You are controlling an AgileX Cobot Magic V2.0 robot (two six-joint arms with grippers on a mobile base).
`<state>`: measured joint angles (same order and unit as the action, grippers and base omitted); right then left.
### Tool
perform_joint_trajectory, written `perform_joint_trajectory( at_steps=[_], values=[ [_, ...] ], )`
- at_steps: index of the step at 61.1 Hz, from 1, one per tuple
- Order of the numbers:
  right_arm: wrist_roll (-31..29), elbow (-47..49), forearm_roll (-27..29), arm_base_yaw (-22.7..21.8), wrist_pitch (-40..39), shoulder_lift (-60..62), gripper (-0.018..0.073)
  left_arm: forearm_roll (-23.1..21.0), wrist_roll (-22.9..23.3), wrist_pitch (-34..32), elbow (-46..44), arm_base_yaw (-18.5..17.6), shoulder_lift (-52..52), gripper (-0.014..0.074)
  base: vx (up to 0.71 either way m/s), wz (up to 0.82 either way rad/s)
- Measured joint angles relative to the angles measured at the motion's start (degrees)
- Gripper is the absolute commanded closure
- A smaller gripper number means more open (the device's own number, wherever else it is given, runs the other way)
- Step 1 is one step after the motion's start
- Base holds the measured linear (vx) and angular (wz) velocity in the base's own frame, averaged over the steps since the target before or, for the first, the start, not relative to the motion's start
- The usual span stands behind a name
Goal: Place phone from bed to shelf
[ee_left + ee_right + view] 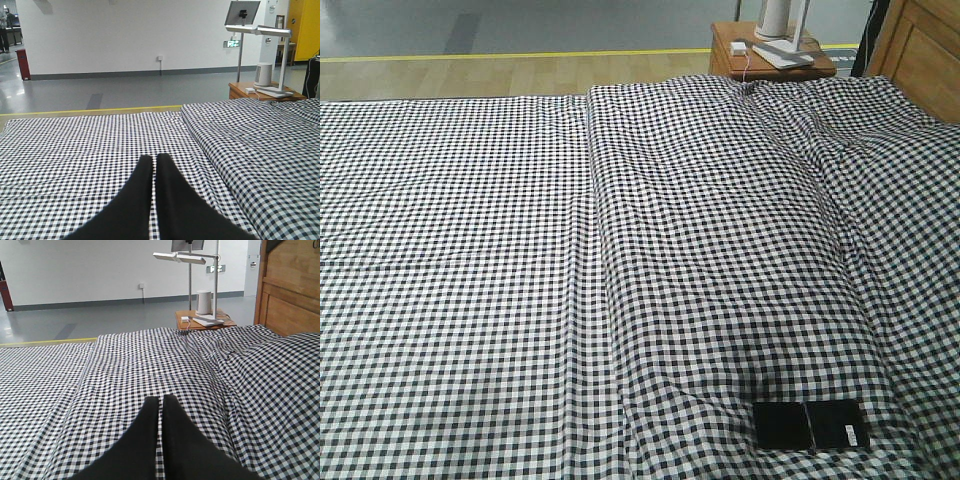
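Observation:
The thin black phone [811, 425] lies flat on the bed [520, 250], near its front edge at the lower right of the front view; neither wrist view shows it. The gingham sheet covers the whole bed. My left gripper [153, 159] is held level, pointing forward, its two black fingers pressed nearly together with nothing between them. My right gripper [161, 400] is likewise shut and empty. Neither gripper appears in the front view. The shelf is out of view.
A reddish-brown bedside table [772, 56] stands past the bed's far right corner, carrying a white lamp base [782, 50] and a white cylinder [203, 302]. A wooden headboard [290, 295] rises on the right. Grey floor with a yellow line [510, 55] lies beyond.

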<state>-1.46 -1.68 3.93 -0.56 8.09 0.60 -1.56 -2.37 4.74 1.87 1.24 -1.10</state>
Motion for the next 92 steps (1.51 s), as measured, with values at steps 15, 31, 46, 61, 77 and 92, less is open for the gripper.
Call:
perform_joint_trajectory(
  at_steps=[15,31,46,61,77,92],
  values=[
    [0.00,0.00,0.00,0.00,0.00,0.00,0.0564,0.00,0.00,0.00,0.00,0.00,0.00,0.0595,0.00,0.00],
    [0.00,0.00,0.00,0.00,0.00,0.00,0.0564,0.00,0.00,0.00,0.00,0.00,0.00,0.0595,0.00,0.00],
    [0.00,0.00,0.00,0.00,0.00,0.00,0.0564,0.00,0.00,0.00,0.00,0.00,0.00,0.0595,0.00,0.00],
    [0.00,0.00,0.00,0.00,0.00,0.00,0.0564,0.00,0.00,0.00,0.00,0.00,0.00,0.0595,0.00,0.00],
    [0.00,0.00,0.00,0.00,-0.94,0.00,0.0564,0.00,0.00,0.00,0.00,0.00,0.00,0.0595,0.00,0.00],
    [0.00,0.00,0.00,0.00,-6.29,0.00,0.0564,0.00,0.00,0.00,0.00,0.00,0.00,0.0595,0.00,0.00]
  ],
)
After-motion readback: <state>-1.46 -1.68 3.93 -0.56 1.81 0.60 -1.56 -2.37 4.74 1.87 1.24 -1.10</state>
